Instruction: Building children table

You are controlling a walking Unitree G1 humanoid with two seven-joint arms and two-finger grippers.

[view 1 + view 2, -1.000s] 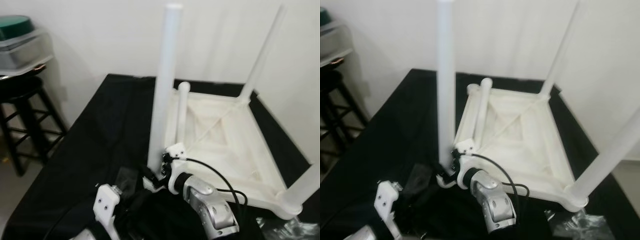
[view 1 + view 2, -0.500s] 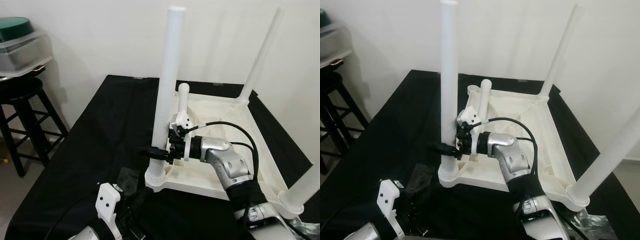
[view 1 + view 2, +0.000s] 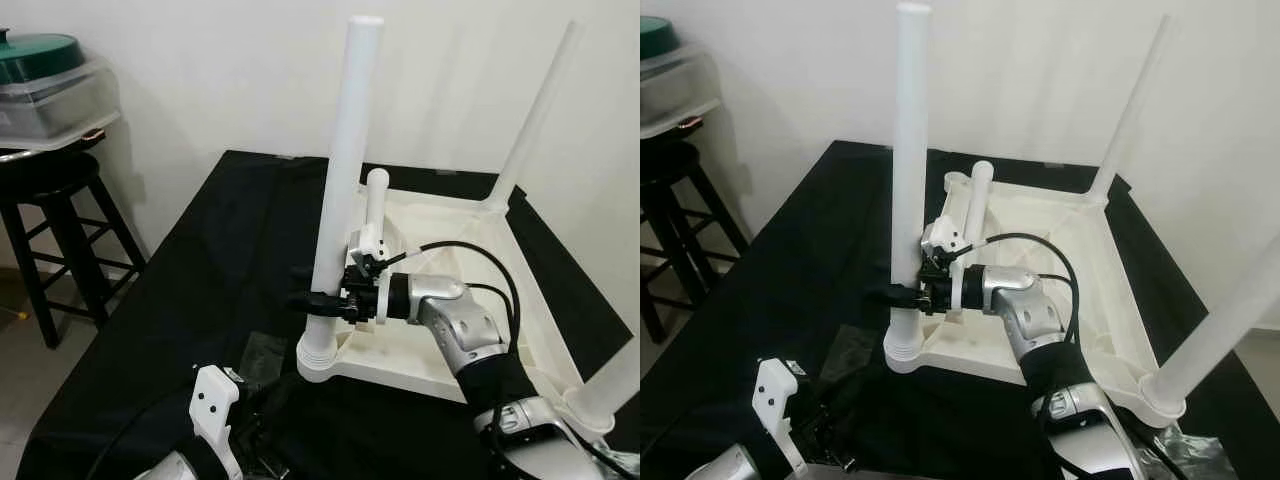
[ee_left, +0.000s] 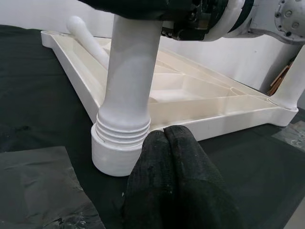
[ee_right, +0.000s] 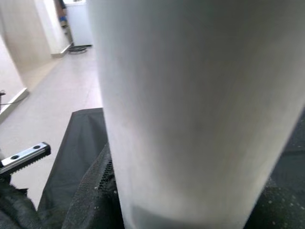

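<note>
The white children's table [image 3: 455, 300] lies upside down on a black cloth. Its near-left leg [image 3: 340, 170] stands upright in the corner socket [image 3: 320, 358], threads showing just above it. My right gripper [image 3: 318, 298] is shut on this leg a little above the socket, black fingers [image 3: 902, 293] wrapped round it. Two more legs stand at the far right corner [image 3: 535, 110] and the near right corner [image 3: 612, 382]. A loose leg [image 3: 373, 205] leans inside the tabletop. My left gripper [image 4: 164, 138] is shut and empty, low on the cloth just in front of the socket [image 4: 116, 152].
A black stool [image 3: 50, 190] with a clear bin and green lid [image 3: 45, 75] stands at the left, off the work surface. Crumpled clear plastic [image 3: 262, 352] lies on the cloth near the socket, more [image 3: 1195, 455] at the near right. A white wall is close behind.
My right gripper has risen from the leg's foot to a hold higher on the leg, arm now reaching across the tabletop. The whole view has also shifted slightly.
</note>
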